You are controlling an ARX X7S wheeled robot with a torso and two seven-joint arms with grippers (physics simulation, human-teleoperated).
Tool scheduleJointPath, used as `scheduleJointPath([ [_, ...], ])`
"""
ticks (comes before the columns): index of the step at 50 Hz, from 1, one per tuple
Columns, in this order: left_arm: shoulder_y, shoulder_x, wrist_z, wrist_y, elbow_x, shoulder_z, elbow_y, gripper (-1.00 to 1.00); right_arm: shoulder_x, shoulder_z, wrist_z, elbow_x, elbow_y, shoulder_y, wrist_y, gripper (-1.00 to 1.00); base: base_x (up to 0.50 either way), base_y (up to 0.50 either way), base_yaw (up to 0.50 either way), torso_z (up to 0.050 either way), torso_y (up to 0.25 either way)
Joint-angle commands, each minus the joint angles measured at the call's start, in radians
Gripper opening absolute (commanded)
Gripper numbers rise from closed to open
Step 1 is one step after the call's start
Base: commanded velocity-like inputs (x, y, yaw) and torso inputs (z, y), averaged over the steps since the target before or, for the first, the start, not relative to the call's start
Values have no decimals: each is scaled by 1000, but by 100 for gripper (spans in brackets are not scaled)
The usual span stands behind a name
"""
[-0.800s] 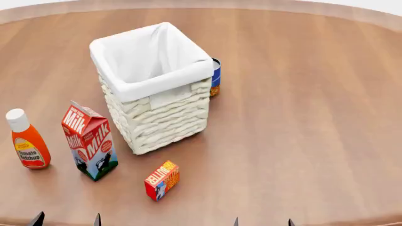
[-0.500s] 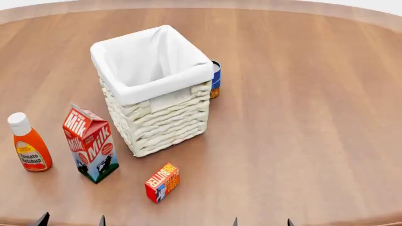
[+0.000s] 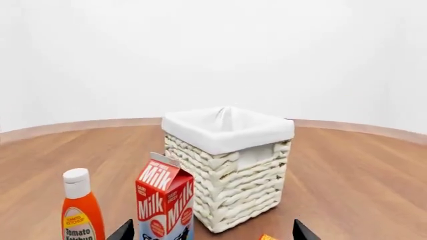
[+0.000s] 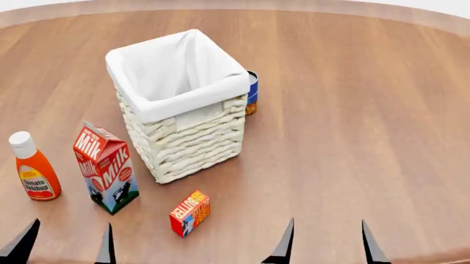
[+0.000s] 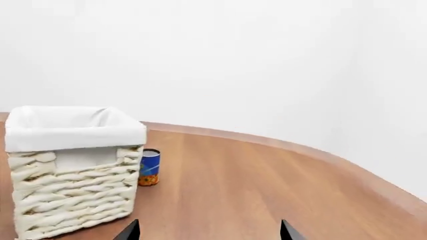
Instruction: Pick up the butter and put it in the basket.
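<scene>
The butter [image 4: 189,213], a small red and orange box, lies on the wooden table in front of the basket; only its orange corner [image 3: 267,237] shows in the left wrist view. The basket [image 4: 178,104], cream wicker with a white liner, stands upright behind it; it also shows in the left wrist view [image 3: 230,170] and the right wrist view [image 5: 70,170]. My left gripper [image 4: 66,242] is open and empty at the near edge, left of the butter. My right gripper [image 4: 327,242] is open and empty, right of the butter. Only the fingertips of each show.
A milk carton [image 4: 107,168] stands left of the butter, with an orange ketchup bottle [image 4: 33,168] further left. A blue can [image 4: 252,92] stands behind the basket's right corner. The round table's edge [image 4: 441,256] runs close by the grippers.
Both grippers' fingertips have come further up into the head view from the near edge. The head view shifted slightly at first, then held still. The objects have not moved.
</scene>
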Motion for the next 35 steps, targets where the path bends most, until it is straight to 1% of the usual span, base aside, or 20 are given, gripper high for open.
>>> scheduleJointPath([
  [1,33,-33,-30,-116,-35,4,309,100,19,-38,15,-68,-341,8,198,100,0,0,0,0,0],
  [3,30,-36,-37,-161,-53,0,363,100,19,-42,12,-69,-384,12,225,100,0,0,0,0,0],
  [5,24,-42,-48,-212,-62,3,462,100,17,-47,4,-66,-440,20,268,100,0,0,0,0,0],
  [9,15,-50,-60,-259,-71,7,529,100,22,-62,6,-80,-480,30,298,100,0,0,0,0,0],
  [13,8,-57,-68,-284,-76,12,567,100,30,-76,11,-95,-505,40,324,100,0,0,0,0,0],
  [17,10,-62,-73,-274,-80,22,568,100,37,-90,8,-100,-515,51,351,100,0,0,0,0,0],
  [23,5,-71,-80,-282,-84,31,570,100,48,-88,18,-95,-518,46,338,100,30,0,0,0,0],
  [35,7,-83,-89,-283,-97,35,579,100,57,-96,30,-88,-525,47,343,100,465,0,0,0,0],
])
